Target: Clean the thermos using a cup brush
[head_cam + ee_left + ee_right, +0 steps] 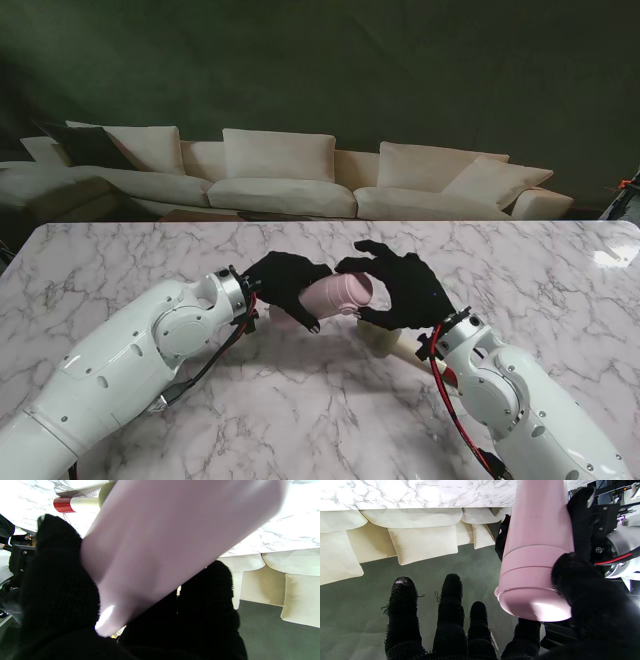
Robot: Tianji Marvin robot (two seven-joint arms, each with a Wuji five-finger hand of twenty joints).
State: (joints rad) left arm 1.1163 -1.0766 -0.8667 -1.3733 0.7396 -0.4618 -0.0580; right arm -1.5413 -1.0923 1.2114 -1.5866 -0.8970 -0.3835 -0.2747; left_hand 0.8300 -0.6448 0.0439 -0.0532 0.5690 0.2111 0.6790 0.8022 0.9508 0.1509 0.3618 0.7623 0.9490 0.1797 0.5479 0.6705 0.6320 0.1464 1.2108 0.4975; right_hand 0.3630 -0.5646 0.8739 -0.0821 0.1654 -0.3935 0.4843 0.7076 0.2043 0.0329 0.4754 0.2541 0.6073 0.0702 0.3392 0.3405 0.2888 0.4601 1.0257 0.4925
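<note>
the right hand (pixel 405 290) sits at three o'clock, thumb and a finger closing around the thermos (pixel 338 295) cap, other fingers spread. the left hand (pixel 285 282) wraps the body, held sideways above the table (pixel 300 420). the brush (pixel 385 340) lies beneath; a loose twist could drop the thermos.

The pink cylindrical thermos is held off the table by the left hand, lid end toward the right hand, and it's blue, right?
Not blue: the stand view shows the thermos is pink. The left hand does hold it off the table, lid end toward the right hand.
</note>
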